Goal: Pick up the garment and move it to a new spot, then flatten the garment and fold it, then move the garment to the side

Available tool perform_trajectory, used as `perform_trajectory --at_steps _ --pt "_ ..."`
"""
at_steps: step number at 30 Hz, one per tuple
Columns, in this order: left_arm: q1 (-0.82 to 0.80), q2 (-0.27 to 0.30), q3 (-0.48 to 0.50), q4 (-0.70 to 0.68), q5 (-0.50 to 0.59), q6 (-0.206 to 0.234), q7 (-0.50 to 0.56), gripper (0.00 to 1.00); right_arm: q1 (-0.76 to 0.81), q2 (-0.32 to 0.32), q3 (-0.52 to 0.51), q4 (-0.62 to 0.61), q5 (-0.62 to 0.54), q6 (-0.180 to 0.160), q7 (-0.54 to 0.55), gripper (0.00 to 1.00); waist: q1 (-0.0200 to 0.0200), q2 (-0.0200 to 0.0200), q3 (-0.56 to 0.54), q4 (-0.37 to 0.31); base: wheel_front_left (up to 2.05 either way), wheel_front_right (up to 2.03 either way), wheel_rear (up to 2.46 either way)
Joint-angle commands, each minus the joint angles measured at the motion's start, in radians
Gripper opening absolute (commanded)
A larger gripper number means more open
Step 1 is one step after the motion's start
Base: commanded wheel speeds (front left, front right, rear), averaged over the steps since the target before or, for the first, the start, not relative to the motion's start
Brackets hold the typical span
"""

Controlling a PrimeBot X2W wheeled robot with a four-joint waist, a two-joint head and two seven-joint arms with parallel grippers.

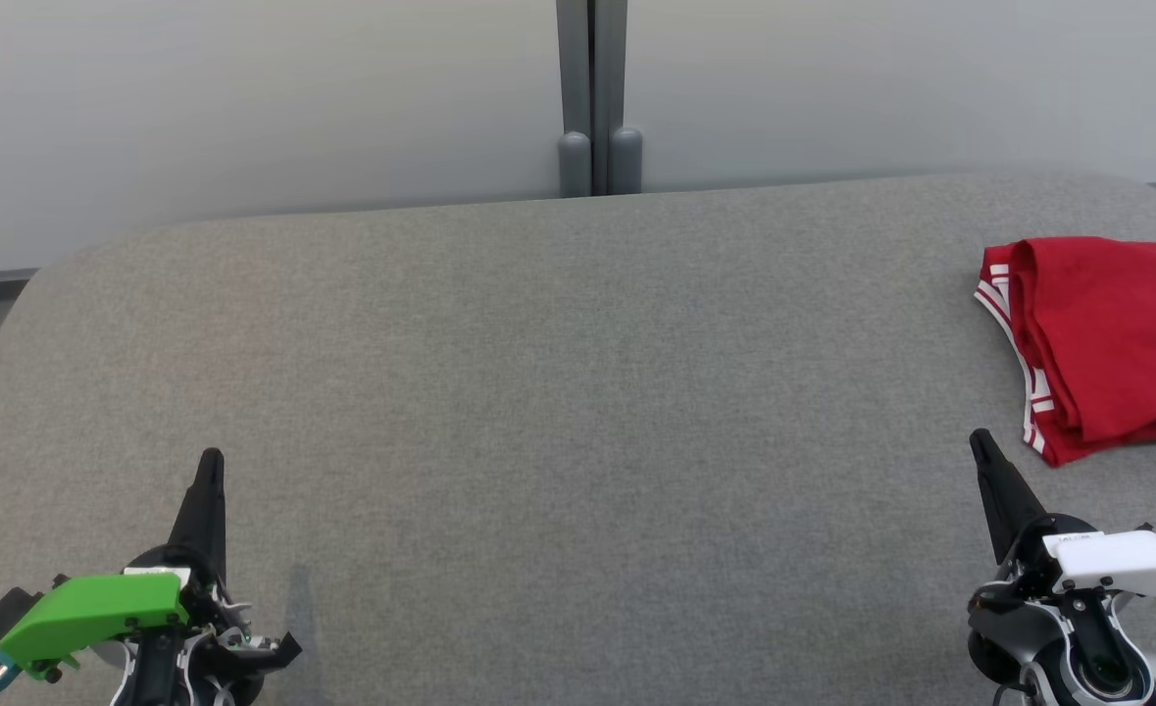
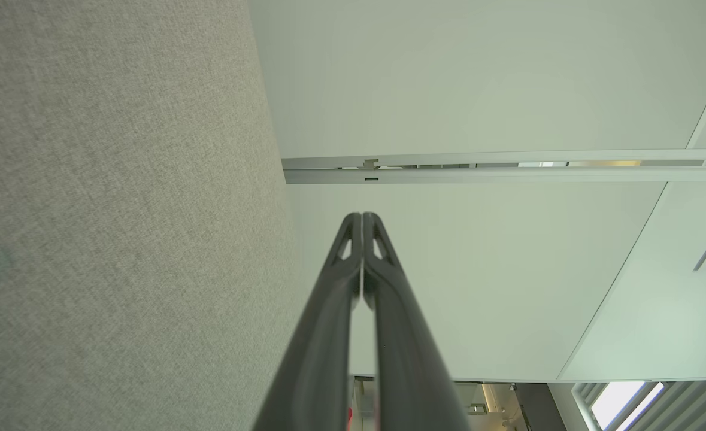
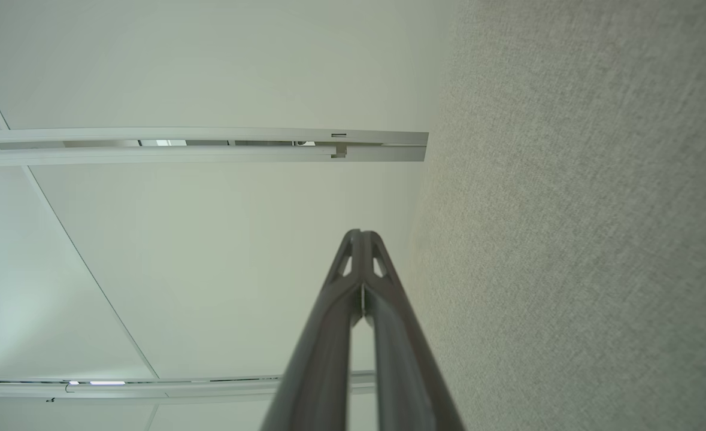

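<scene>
The garment (image 1: 1107, 338) looks soft, light and floppy, best pinched at its striped left edge; jaws of left gripper (image 1: 211, 461) and right gripper (image 1: 980, 441) are clenched, empty.

Looks forward and down from the head, high over the table (image 1: 538, 392), toward the wall (image 1: 244, 98). Looks low along the left gripper (image 2: 362, 221) and right gripper (image 3: 361, 234) from the wrists, rolled sideways, close to the table. Shares table and wall across all three.

Matt grey woven cloth covers the table (image 1: 499, 392); the garment (image 1: 1107, 343) is soft red knit.
</scene>
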Motion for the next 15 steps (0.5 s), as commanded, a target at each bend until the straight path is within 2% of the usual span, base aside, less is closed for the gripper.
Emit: perform_trajectory --at_steps 1,15 --pt "-0.012 0.006 0.003 -0.004 -0.003 -0.003 0.004 0.00 -0.007 -0.006 -0.002 -0.004 0.002 0.000 0.003 0.00 0.0000 0.0000 0.000 0.000 0.00 0.00 0.00" --pt "-0.012 0.006 0.003 -0.004 -0.003 -0.003 0.004 0.00 -0.007 -0.006 -0.002 -0.004 0.002 0.000 0.003 0.00 0.0000 0.0000 0.000 0.000 0.00 0.00 0.00"
